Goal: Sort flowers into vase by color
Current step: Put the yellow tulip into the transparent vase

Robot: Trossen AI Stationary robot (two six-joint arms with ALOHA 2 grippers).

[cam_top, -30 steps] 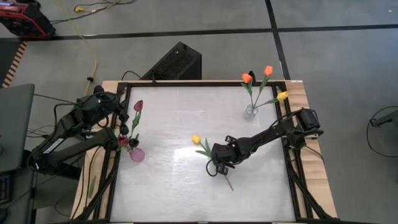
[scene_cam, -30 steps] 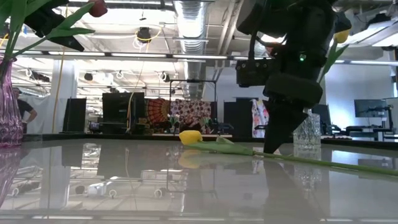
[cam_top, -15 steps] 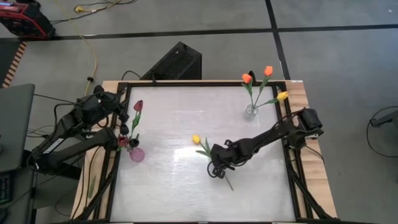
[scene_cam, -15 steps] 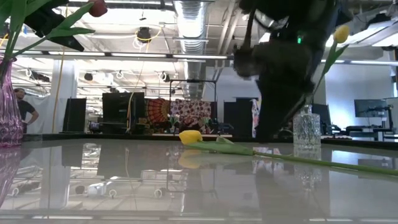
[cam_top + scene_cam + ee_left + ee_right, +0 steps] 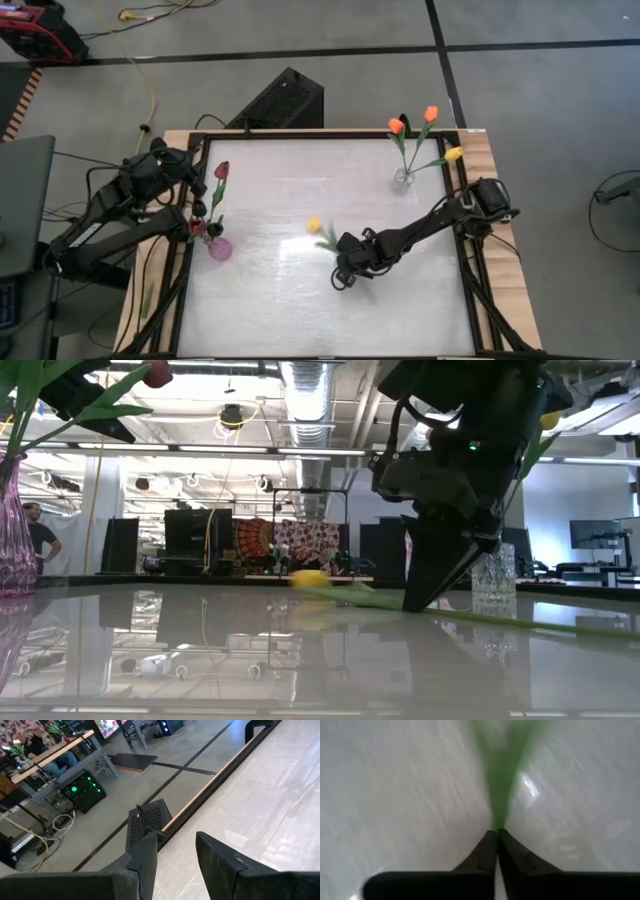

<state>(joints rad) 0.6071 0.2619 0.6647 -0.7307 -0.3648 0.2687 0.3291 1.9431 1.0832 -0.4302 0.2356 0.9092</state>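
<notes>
You are most of the way through the sort. The pink vase (image 5: 220,247) at the bench's (image 5: 300,310) left edge holds several maroon and dark tulips; the clear vase (image 5: 403,180) near the far right corner holds two orange tulips (image 5: 397,126) and one yellow tulip (image 5: 454,154). As far as these views show, one flower is left: the loose yellow tulip (image 5: 315,226), lying mid-bench with its stem running under your right arm.

Your right hand (image 5: 342,279) is down at the bench on that stem; its wrist view shows the fingers (image 5: 487,851) pinched together with the green stem (image 5: 501,795) coming straight out from between the tips, so it looks clamped on the stem. Your left hand (image 5: 175,855) waits by the pink vase with its fingers apart, holding nothing. What remains, I'd judge, is lifting this tulip and standing it in the clear vase beside the other yellow one.
</notes>
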